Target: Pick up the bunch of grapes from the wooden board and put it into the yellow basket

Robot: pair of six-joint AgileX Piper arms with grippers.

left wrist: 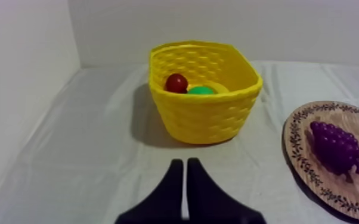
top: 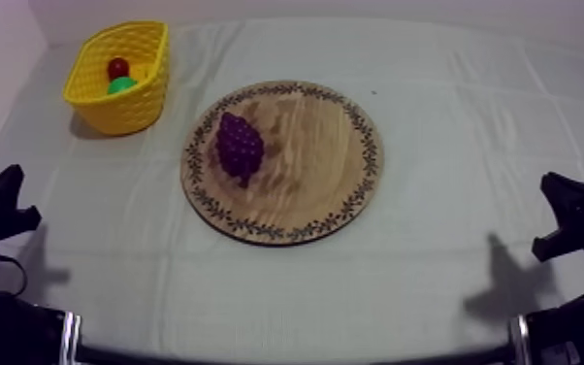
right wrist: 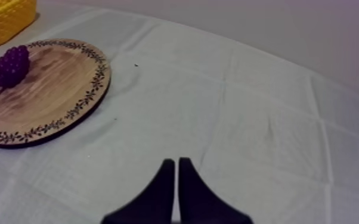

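Grey-white cloth [top: 470, 126] is covering the table; the bunch of grapes [top: 240, 146] is lying on the wooden board [top: 330, 155], apart from the yellow basket [top: 155, 68]. The left gripper [left wrist: 185, 162] and right gripper [right wrist: 176, 161] are sitting above the table, fingers pressed together. A shallow pinch on that lumpy bunch is asking for a slip.
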